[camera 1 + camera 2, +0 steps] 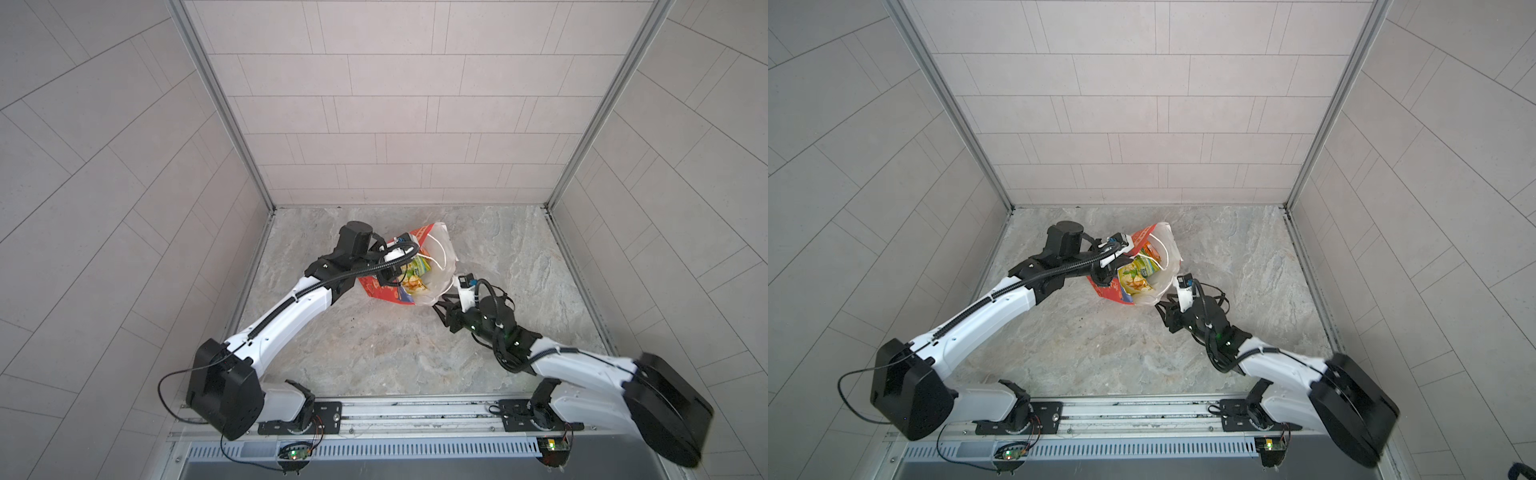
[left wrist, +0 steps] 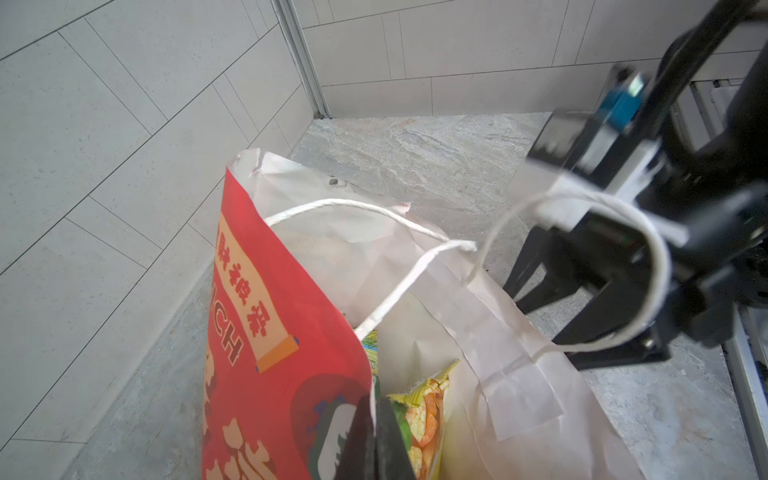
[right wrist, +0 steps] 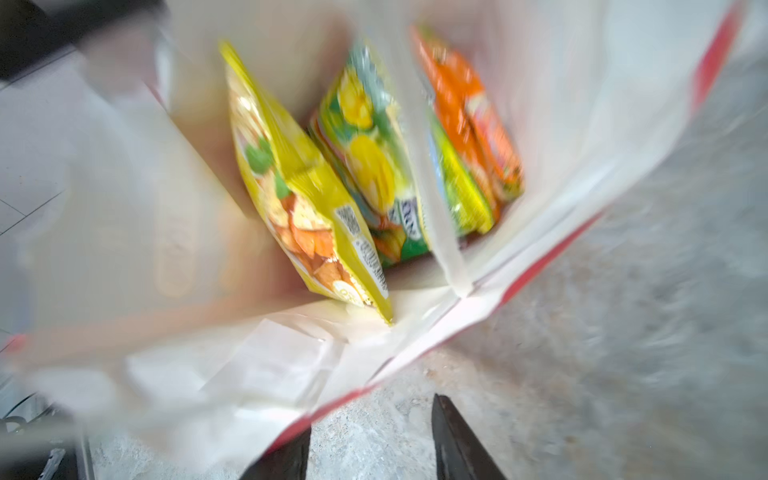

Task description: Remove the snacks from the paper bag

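The red paper bag (image 1: 384,291) (image 1: 1111,293) stands mid-table with its white-lined mouth held wide. Inside it the snacks (image 1: 415,275) (image 1: 1136,277) stand on edge: a yellow packet (image 3: 291,187), a green one (image 3: 365,158) and an orange one (image 3: 469,116). My left gripper (image 2: 375,404) (image 1: 388,276) is shut on the bag's red rim (image 2: 291,332). My right gripper (image 3: 372,415) (image 1: 441,303) (image 1: 1163,305) stands open just outside the bag's near rim, with bare floor between its fingers. A white cord handle (image 2: 648,249) loops across it. The right wrist view is blurred.
Tiled walls (image 1: 399,124) close in the back and both sides, with metal corner posts (image 1: 232,124). The stone tabletop (image 1: 374,353) lies bare in front of the bag. The arms' base rail (image 1: 415,415) runs along the front edge.
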### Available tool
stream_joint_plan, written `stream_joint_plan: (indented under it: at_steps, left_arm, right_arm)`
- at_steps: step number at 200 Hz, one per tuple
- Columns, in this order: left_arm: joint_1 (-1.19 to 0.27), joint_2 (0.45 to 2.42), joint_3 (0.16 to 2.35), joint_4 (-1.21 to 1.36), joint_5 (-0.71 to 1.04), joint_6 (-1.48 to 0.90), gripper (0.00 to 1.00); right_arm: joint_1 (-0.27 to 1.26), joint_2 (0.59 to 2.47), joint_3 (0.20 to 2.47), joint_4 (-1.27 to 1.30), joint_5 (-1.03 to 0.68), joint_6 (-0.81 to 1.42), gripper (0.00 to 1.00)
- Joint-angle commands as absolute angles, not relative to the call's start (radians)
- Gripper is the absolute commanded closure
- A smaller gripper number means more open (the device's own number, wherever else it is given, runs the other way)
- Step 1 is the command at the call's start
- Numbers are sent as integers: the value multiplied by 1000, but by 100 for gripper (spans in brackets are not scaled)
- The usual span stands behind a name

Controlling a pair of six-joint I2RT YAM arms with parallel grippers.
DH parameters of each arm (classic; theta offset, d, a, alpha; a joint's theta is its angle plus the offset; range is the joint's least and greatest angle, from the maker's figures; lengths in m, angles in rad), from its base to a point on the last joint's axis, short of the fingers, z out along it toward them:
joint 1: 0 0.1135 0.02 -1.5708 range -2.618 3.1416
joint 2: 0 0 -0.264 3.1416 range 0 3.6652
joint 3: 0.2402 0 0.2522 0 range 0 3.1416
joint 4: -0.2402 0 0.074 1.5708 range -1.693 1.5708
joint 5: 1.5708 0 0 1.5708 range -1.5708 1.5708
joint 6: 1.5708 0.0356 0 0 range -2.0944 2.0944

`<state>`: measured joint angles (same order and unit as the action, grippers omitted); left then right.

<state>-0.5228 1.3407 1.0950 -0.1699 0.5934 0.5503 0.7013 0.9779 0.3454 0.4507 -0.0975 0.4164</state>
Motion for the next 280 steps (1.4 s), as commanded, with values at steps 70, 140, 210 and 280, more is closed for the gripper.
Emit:
stream_joint_plan:
  at_steps: [70,140,210,280]
  left_arm:
    - [-535,1252,1010,-11,555,534,100]
    - [-534,1211,964,130,494,427,100]
    - [-534,1216,966,108,540,451,100]
    - [-534,1235,977,107,615,459,100]
  right_arm:
    - [684,672,653,-166,-80,252,53]
    - [648,996,860,-199,-78,234,54]
    - [540,1062,809,-86,-217,326,50]
    - [208,813,688,-100,-207,546,54]
